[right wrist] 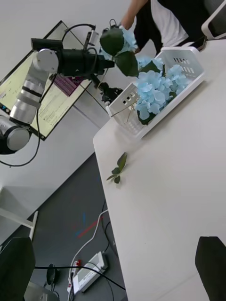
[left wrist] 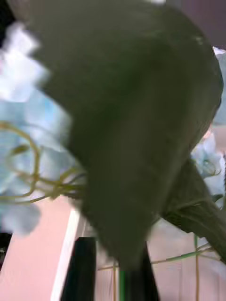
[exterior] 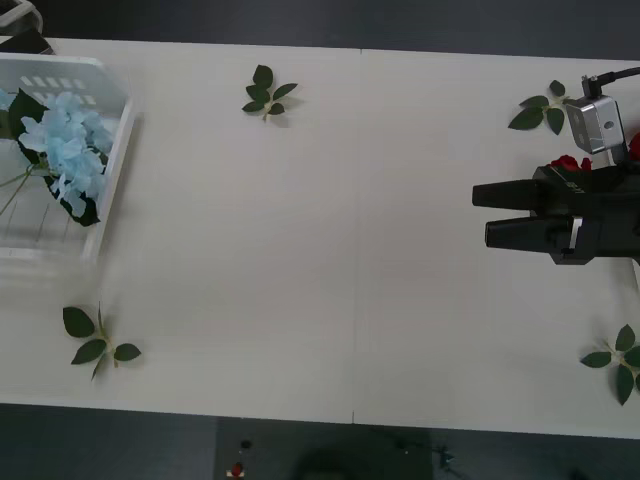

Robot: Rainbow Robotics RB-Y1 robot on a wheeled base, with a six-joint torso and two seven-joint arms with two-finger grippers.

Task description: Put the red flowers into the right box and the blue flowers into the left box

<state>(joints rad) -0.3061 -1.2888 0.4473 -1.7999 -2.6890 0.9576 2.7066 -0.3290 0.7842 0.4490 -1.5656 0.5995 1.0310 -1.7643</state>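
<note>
A blue flower (right wrist: 117,44) is being let go by the opening left gripper (right wrist: 96,63), high above the left box (right wrist: 188,63), where more blue flowers (exterior: 65,150) lie. The right gripper (exterior: 490,212) hovers at the table's (exterior: 320,250) three o'clock edge, jaws apart and bare.

The tabletop (exterior: 330,250) is showing a smooth, matt white surface. The left box (exterior: 112,150) is looking like slightly translucent white plastic with slotted walls. The blue flowers (exterior: 65,150) are appearing soft and cloth-like, with matt green leaves.

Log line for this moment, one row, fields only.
left tool: releasing blue flower above left box | right tool: open, over table | blue flowers in left box
</note>
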